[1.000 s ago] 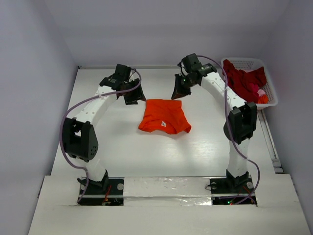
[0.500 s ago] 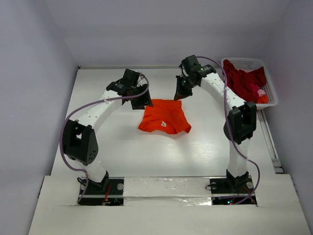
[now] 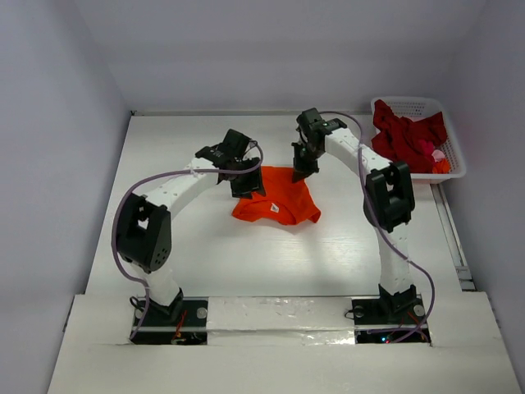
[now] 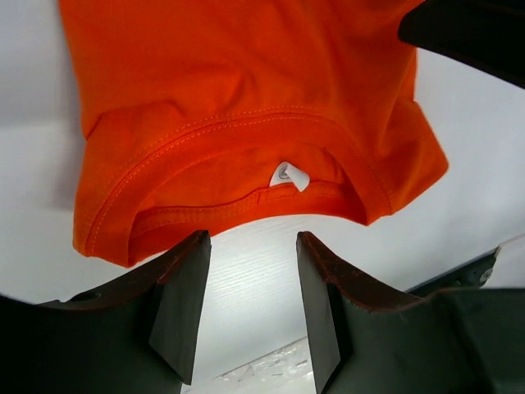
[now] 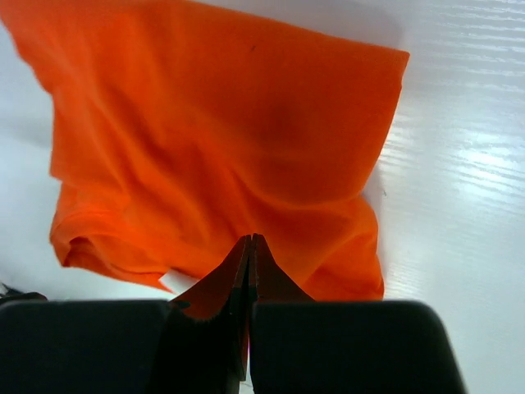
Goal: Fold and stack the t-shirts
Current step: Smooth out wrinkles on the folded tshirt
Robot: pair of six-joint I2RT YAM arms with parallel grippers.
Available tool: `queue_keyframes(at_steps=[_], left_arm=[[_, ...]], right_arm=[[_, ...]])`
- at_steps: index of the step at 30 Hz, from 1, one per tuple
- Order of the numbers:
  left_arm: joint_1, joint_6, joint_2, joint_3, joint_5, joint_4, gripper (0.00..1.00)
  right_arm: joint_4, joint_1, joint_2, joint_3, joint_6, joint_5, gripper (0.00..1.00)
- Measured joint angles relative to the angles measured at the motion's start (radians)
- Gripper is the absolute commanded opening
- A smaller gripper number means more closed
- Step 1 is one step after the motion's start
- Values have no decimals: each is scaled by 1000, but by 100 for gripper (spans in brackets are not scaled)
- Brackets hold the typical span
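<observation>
A bright orange t-shirt lies folded in the middle of the table, its collar and small white neck label facing the near edge. My left gripper hovers over the shirt's left side. In the left wrist view the gripper is open, with bare table between its fingers and the collar just beyond the tips. My right gripper is above the shirt's far right edge; in the right wrist view the gripper is shut, holding nothing, over the orange t-shirt. Dark red t-shirts are piled in the basket.
The white lattice basket stands at the far right of the table, by the right wall. White walls close in the table at the back and on both sides. Both arm bases sit at the near edge.
My left gripper has swung right, from beside the shirt's far left corner to over its left side. The right gripper has come nearer and lower, onto the shirt's far edge. The shirt has not moved.
</observation>
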Motion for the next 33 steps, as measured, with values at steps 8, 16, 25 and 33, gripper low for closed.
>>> queue_keyframes(at_steps=[8, 16, 25, 33], left_arm=[[-5, -7, 70, -59, 0, 61, 41], [-5, -16, 127, -187, -3, 145, 40], [-5, -24, 115, -223, 4, 194, 40], [-5, -29, 73, -286, 5, 250, 40]], right_arm=[[29, 0, 47, -15, 12, 6, 0], [50, 0, 64, -59, 21, 6, 0], [58, 0, 79, -56, 40, 6, 0], [64, -5, 95, -50, 67, 2, 0]])
